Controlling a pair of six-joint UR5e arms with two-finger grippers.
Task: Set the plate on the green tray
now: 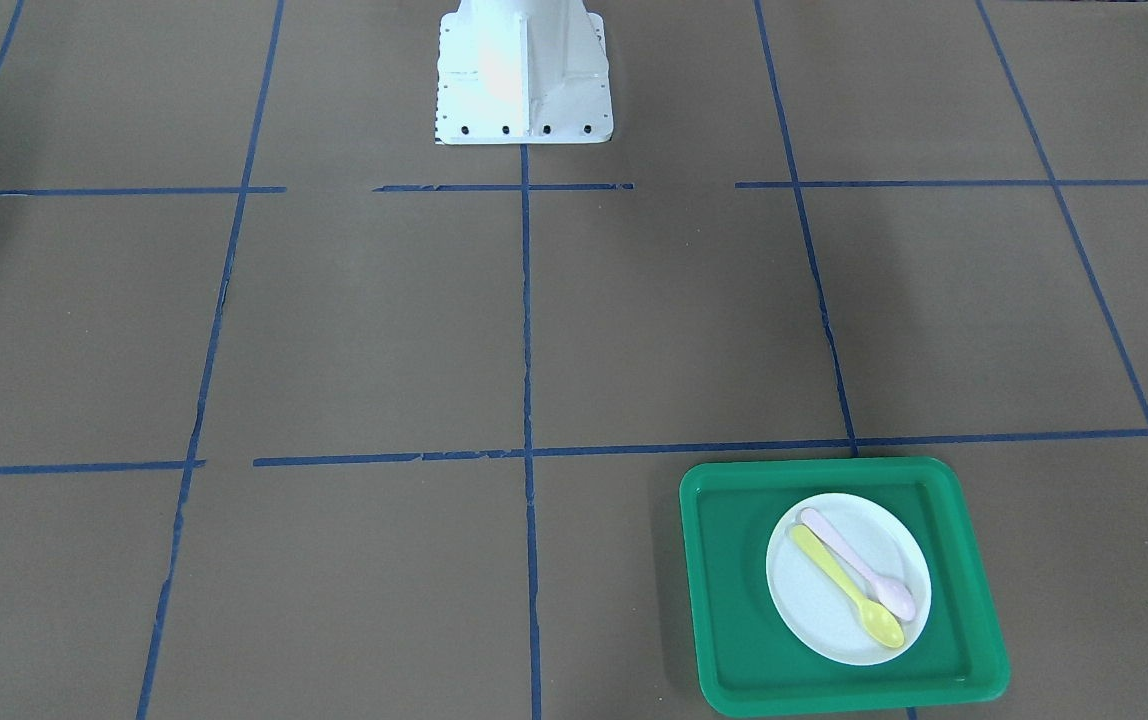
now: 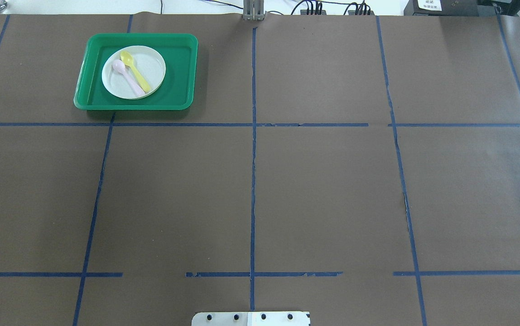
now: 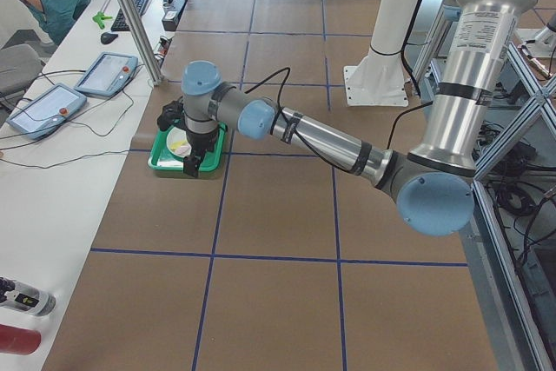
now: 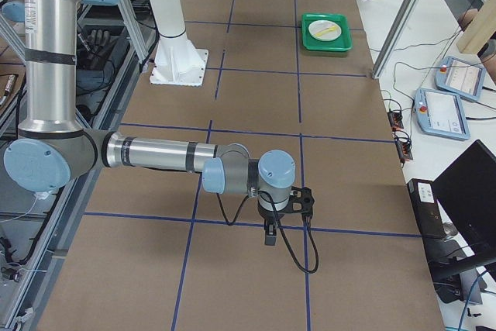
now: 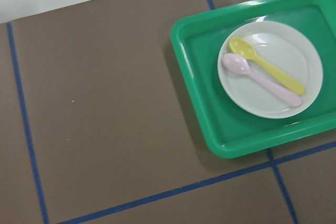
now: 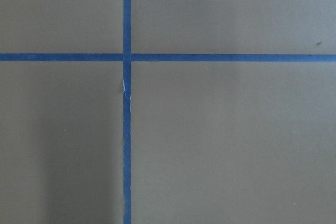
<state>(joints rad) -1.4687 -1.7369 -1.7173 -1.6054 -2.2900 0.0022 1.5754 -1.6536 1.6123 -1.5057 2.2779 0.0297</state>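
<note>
The white plate (image 1: 824, 620) lies flat inside the green tray (image 1: 734, 560) at the table's far left corner, also in the overhead view (image 2: 151, 63) and the left wrist view (image 5: 252, 98). A yellow spoon (image 1: 844, 585) and a pink spoon (image 1: 859, 565) lie on the plate. My left gripper (image 3: 198, 162) shows only in the exterior left view, hanging above the tray's (image 3: 161, 162) near edge; it is open. My right gripper (image 4: 270, 236) shows only in the exterior right view, above bare table far from the tray (image 4: 325, 40); it is open.
Blue tape lines grid the brown table. The white robot base (image 1: 524, 70) stands at the robot's side of the table. A metal post (image 3: 135, 19) stands just beyond the tray. Teach pendants (image 3: 43, 109) lie on the white bench past the table edge.
</note>
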